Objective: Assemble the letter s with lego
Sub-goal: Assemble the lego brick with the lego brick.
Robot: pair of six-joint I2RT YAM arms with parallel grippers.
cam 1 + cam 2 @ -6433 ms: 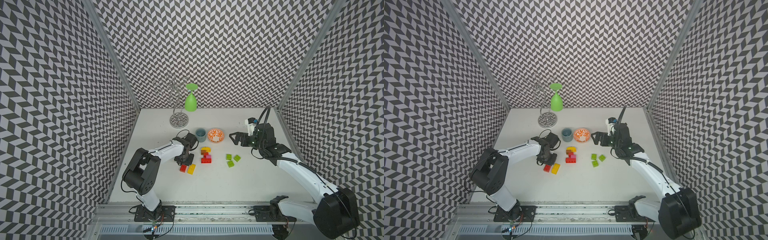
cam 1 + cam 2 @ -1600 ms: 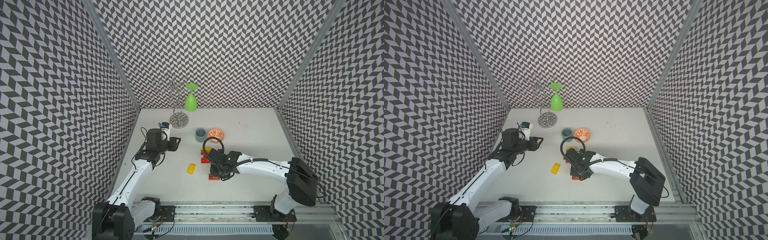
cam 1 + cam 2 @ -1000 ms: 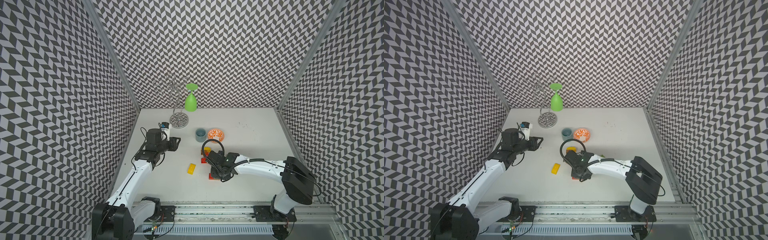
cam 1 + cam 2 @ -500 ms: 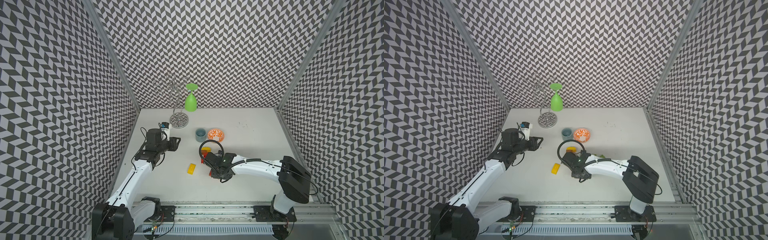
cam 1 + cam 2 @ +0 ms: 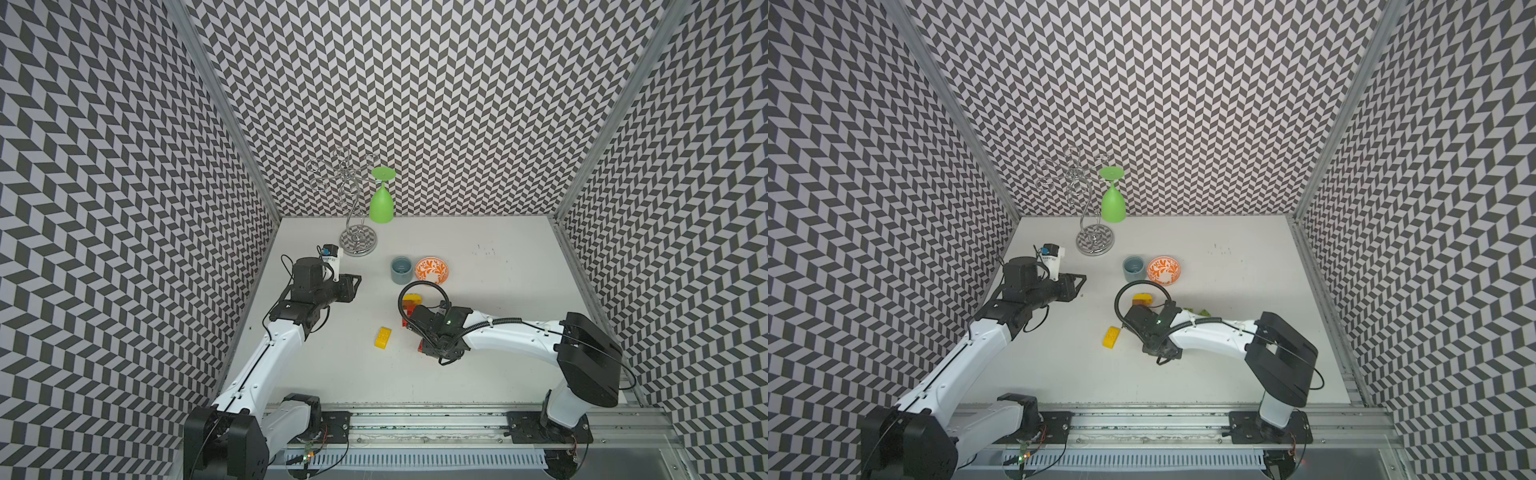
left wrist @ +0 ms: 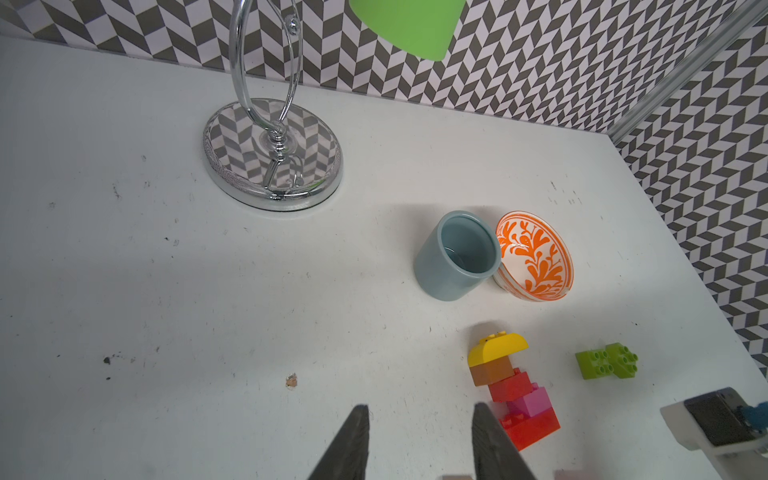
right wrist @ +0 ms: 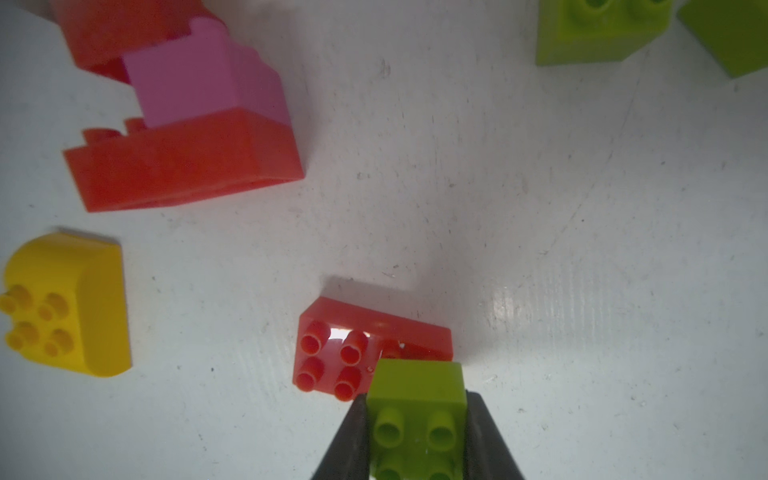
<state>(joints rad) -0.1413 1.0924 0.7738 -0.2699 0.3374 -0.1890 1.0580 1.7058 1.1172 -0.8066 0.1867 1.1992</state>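
A lime brick (image 7: pixel 415 419) is being gripped by its sides, studs up, between the fingers of the right tool (image 7: pixel 416 400), which is clenching it over one half of a red brick (image 7: pixel 332 357). The red brick's other four studs are showing just past the tool's tips, and whether the lime one is pressed fully down cannot be told. The red brick is lying on the white surface (image 5: pixel 498 299), directly under the tool. A loose yellow brick (image 5: pixel 382 337) with a rounded end is lying near the tool, on the side facing the left arm. Beyond the tool's tips, toward the back wall, a stack (image 6: pixel 513 386) of joined bricks is stretching away from it: red nearest, then pink, red, brown and a rounded yellow one at the far end. Two more lime bricks (image 6: pixel 606 361) are sitting close together past the tool, on the stack's right. The left tool (image 6: pixel 419 446) is hovering well apart from all the bricks, released, its fingers parted with nothing between them. Ahead of it a blue-grey cup (image 6: pixel 457 262) and an orange-patterned bowl (image 6: pixel 536 257) are standing just beside each other. Farther back, a chrome stand (image 6: pixel 272 153) is carrying an upturned green glass (image 5: pixel 381 203).
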